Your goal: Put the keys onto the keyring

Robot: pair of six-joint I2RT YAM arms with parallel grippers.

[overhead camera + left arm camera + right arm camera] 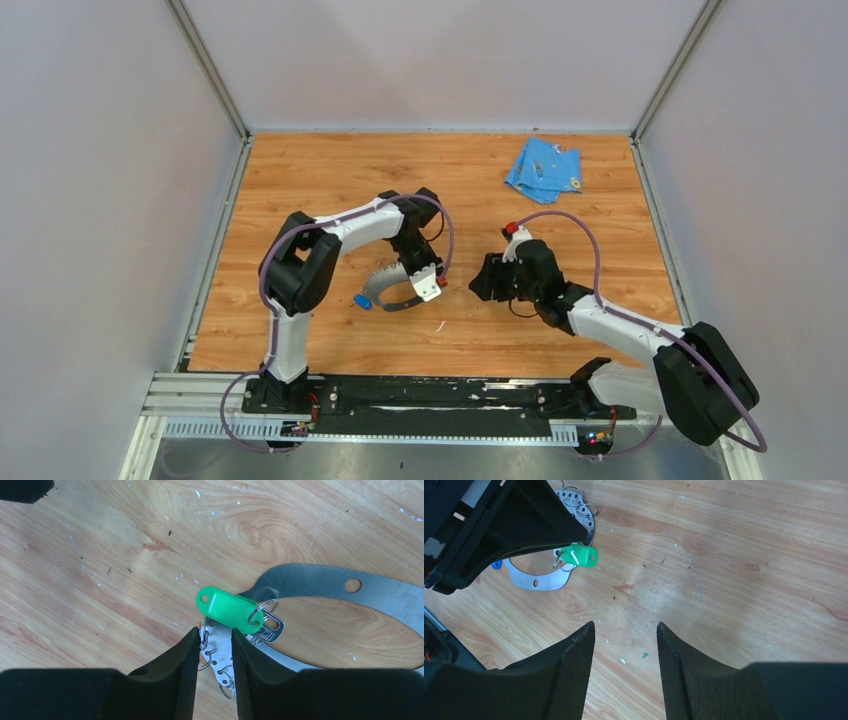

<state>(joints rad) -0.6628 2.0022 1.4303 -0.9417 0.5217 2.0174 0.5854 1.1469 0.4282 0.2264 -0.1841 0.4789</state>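
The left gripper (pixel 215 634) is closing on the perforated end strip of the keyring (pixel 340 582), which lies flat on the table (pixel 100 570). The green key (pixel 230 611) rests on the band just ahead of the fingertips, and its small wire loop seems to be hooked there. This step calls for a firm, low hold so the band cannot swivel while the 2nd arm feeds a key. The right gripper (pixel 624 650) hangs open and empty nearby. The blue key (pixel 362 301) sits at the band's left end, and the cloth (pixel 543 168) lies well apart. The left arm's bulk partly blocks the right arm's way to the ring.
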